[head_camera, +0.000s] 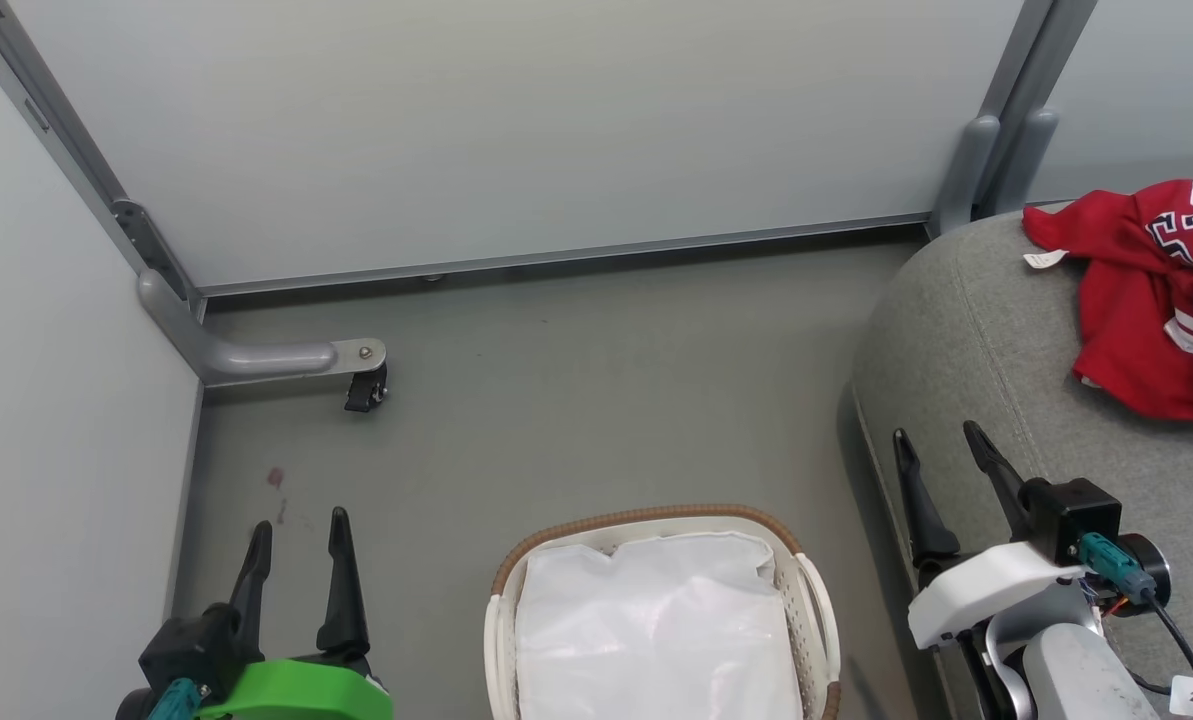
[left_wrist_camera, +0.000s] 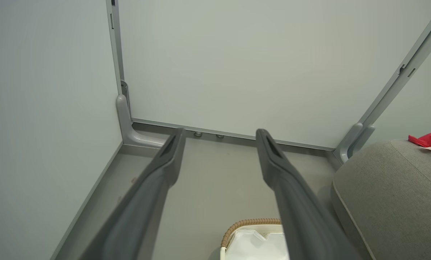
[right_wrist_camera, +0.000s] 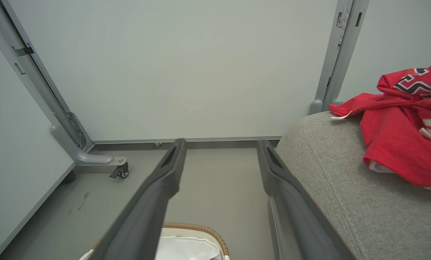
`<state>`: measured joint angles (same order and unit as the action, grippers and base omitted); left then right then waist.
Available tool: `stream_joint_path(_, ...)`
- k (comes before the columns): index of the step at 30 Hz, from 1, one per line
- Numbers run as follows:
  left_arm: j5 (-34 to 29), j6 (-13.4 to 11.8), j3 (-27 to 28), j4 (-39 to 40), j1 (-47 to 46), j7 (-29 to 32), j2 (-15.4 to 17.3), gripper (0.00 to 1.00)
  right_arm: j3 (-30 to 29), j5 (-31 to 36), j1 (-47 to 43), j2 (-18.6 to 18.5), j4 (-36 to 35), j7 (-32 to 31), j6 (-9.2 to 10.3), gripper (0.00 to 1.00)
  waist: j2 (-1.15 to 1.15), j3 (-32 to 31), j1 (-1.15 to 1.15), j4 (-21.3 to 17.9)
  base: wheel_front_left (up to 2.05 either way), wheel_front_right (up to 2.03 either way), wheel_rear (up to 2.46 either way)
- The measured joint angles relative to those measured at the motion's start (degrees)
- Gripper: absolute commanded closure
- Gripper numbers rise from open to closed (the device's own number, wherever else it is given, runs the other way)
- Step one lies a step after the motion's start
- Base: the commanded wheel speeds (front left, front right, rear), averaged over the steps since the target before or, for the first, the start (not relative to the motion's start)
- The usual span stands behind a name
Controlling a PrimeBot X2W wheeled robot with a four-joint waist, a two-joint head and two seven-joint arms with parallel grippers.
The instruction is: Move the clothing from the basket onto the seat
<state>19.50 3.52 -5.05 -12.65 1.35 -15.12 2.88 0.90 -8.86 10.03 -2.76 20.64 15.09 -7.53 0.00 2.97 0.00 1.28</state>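
Observation:
The red clothing point(head_camera: 1151, 300) lies bunched on the grey seat point(head_camera: 966, 330) at the right, one piece a jersey with white-striped sleeves and navy-white numerals; in the right wrist view the clothing point(right_wrist_camera: 399, 133) rests on the seat point(right_wrist_camera: 331, 169). The white basket point(head_camera: 816, 600) with its brown woven rim stands on the floor at the bottom centre, holding only its white liner point(head_camera: 656, 630). My left gripper point(head_camera: 298, 522) is open over the floor left of the basket. My right gripper point(head_camera: 936, 434) is open at the seat's left edge, well short of the clothing. Nothing is between either pair of fingers.
Pale partition panels close off the back and left. A grey panel foot with a black caster point(head_camera: 366, 388) juts onto the floor at the back left. Another post base point(head_camera: 991, 170) stands behind the seat. Grey floor point(head_camera: 596, 400) lies between basket and back panel.

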Motion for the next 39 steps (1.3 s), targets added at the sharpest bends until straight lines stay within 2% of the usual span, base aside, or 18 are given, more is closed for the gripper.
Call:
stream_joint_path(5, 0.0, 0.0, -0.2, -0.3, 0.0, 0.0, 0.0, 0.0, 0.1, 0.0, 0.0, 0.0, 0.0, 0.0, 0.0, 0.0, 0.0, -0.1, 0.0, 0.0, 0.0, 0.0, 0.0)
stream_joint_path(6, 0.1, 0.0, -0.3, -0.5, 0.0, 0.0, 0.0, 1.0, 0.1, 0.0, 0.0, 0.0, 0.0, 0.0, 0.0, 1.0, 0.0, -0.1, 0.0, 0.0, 0.0, 0.0, 0.0)
stream_joint_path(12, 0.8, 0.0, -0.5, -2.9, 0.3, 0.3, -0.2, 1.0, 0.0, -0.6, -1.4, 0.5, 2.6, -0.6, 0.0, 1.0, 0.0, -0.1, 0.0, 0.0, 0.0, 0.0, 0.0)
stream_joint_path(39, 24.9, 1.1, 3.0, -2.7, -1.1, 7.0, -0.1, 1.0, -2.3, -28.1, -2.1, 0.5, -0.3, -7.5, 0.0, 1.0, 0.0, -0.7, 0.0, -0.3, 0.0, 0.0, 0.0)
